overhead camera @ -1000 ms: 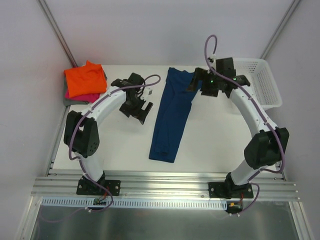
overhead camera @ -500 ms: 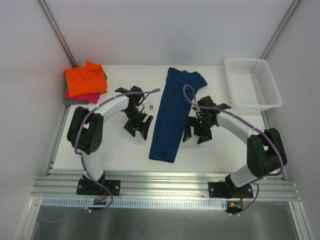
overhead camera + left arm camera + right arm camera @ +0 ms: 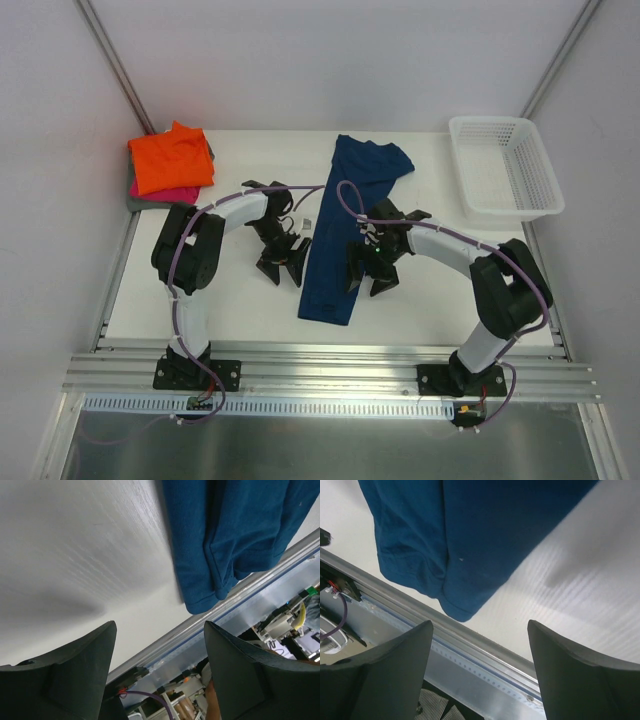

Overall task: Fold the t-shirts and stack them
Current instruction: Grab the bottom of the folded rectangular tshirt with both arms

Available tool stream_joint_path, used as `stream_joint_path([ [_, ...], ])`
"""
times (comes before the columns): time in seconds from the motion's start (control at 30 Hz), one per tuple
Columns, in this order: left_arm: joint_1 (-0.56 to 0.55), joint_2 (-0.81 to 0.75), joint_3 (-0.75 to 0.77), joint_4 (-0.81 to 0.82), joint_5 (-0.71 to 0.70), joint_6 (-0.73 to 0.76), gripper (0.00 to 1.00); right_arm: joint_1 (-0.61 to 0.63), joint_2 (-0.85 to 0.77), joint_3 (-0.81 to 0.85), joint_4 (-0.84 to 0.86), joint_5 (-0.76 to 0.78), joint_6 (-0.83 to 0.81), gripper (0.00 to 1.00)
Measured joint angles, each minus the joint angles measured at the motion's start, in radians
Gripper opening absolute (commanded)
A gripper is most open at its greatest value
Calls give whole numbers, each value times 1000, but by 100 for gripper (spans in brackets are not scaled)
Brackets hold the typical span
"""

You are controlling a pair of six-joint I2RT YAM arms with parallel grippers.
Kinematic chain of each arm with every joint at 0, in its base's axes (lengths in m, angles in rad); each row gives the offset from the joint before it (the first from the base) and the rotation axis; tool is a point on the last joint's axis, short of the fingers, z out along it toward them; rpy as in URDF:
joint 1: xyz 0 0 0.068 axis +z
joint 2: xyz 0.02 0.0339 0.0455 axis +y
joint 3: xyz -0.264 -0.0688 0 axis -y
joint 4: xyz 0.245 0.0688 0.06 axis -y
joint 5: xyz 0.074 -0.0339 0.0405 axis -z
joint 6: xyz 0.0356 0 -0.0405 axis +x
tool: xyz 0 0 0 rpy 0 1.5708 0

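While a stack of folded shirts (image 3: 168,172) rests at the far left corner of the white table (image 3: 440,300), orange on top with pink and grey beneath, the work is at the centre. The left gripper (image 3: 284,264) hangs low just beside the left edge of a navy shirt (image 3: 345,225), its fingers spread apart with nothing between them. The navy shirt lies folded lengthwise into a long narrow strip. Its collar end is at the far side, and its hem is near the table's front edge and the metal rail (image 3: 330,355). The right gripper (image 3: 369,280) sits at the strip's right edge, its fingers also spread and empty. Neither tool touches the cloth. A white basket (image 3: 505,170) stands well apart at the far right.

Several things could likely go wrong from here. If the fingers pinch only the top layer, the lengthwise fold would peel open. If one side catches the cloth and the other misses, the strip would twist and the next fold would land crooked. Because the hem lies so near the front edge, a pull toward the arms could drag it over the rail. The right arm's purple cable (image 3: 343,197) loops above the shirt and might snag or drag the cloth.
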Motion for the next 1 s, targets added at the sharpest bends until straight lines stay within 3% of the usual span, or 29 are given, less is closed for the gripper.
stream_joint_path([
  [0.27,0,54,9,0,62,-26,70,35,121,72,26,-23,17,78],
  [0.77,-1,58,9,0,109,-48,68,68,124,-11,45,-53,57,80],
  [1.0,-2,79,3,11,133,-55,60,58,116,-33,72,-82,85,75],
])
